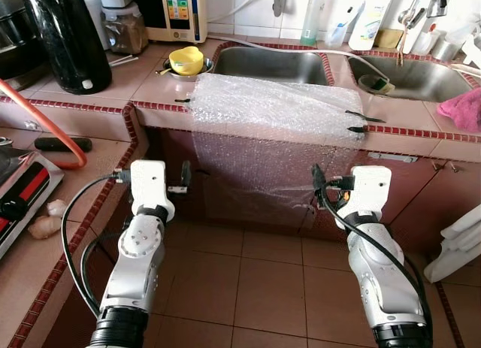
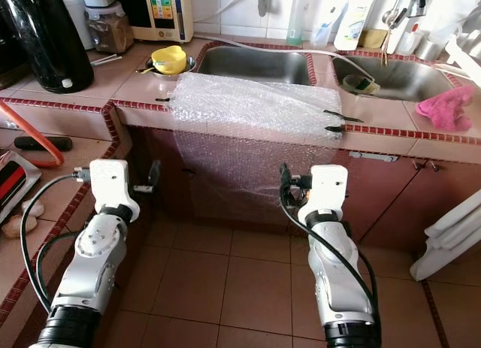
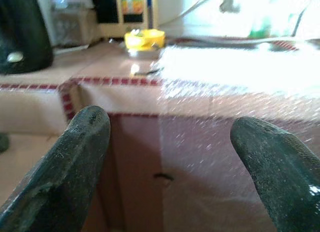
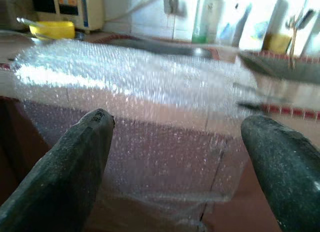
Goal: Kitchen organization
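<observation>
Both hands apart: left hand [image 3: 167,162], right hand [image 4: 175,162] facing bubble wrap [image 1: 274,111] over counter edge [image 1: 161,107].

A sheet of bubble wrap [image 1: 274,107] lies over the front edge of the counter [image 1: 150,74], draping down the cabinet front [image 1: 421,190] below — its top part sits just before the left sink basin [image 1: 267,64]. A second basin [image 1: 421,77] lies to the right of the first. A bowl [image 1: 186,60] stands at the left basin's left rim. A kettle [image 1: 68,40] stands toward the counter's left end, a jar [image 1: 124,26] behind it. A cloth [image 1: 464,109] lies at the counter's right edge. Bottles [image 1: 314,17] stand along the back edge. A hose [image 1: 45,122] crosses the lower surface at the left. Both arms reach toward the cabinet front — the left gripper [image 3: 170,157] before the sheet's left edge, the right gripper [image 4: 175,157] before its right part.
</observation>
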{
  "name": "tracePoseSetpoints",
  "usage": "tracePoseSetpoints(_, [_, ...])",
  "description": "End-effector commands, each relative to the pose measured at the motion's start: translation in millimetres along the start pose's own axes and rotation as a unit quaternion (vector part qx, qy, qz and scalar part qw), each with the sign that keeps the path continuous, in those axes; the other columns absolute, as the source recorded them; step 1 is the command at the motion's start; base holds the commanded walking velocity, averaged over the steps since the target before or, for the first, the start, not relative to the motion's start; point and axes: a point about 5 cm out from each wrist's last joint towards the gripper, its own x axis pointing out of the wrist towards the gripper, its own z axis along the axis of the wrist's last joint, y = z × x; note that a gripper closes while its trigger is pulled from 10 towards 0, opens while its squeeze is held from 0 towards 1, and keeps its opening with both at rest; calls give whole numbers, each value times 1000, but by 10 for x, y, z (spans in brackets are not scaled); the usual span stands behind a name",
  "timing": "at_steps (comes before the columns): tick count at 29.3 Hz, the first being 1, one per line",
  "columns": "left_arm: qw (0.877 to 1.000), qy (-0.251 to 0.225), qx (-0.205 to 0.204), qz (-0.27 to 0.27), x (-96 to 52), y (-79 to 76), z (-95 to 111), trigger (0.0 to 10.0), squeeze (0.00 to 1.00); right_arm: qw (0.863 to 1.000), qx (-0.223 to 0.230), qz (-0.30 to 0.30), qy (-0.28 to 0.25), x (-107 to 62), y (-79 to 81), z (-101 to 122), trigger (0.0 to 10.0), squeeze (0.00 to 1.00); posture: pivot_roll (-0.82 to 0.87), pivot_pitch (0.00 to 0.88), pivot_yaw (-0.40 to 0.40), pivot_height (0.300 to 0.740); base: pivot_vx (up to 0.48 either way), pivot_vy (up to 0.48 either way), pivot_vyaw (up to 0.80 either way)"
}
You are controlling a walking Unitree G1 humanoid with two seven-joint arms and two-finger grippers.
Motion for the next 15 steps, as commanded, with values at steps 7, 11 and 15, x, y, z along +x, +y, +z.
tracePoseSetpoints(7, [999,-15,-5,-28,-113,-15,82,10000,0,999,-21,-26,-1,-116,-220,64,10000,0,9,0,-24,740,0,0,0])
tracePoseSetpoints(11, [999,-30,8,-21,-205,41,132,10000,0,999,-31,-45,7,-179,-348,68,10000,0,8,0,-24,740,0,0,0])
tracePoseSetpoints(15, [1000,-24,7,-11,-242,74,122,10000,0,996,-53,-61,28,-208,-436,36,10000,0,8,0,-24,740,0,0,0])
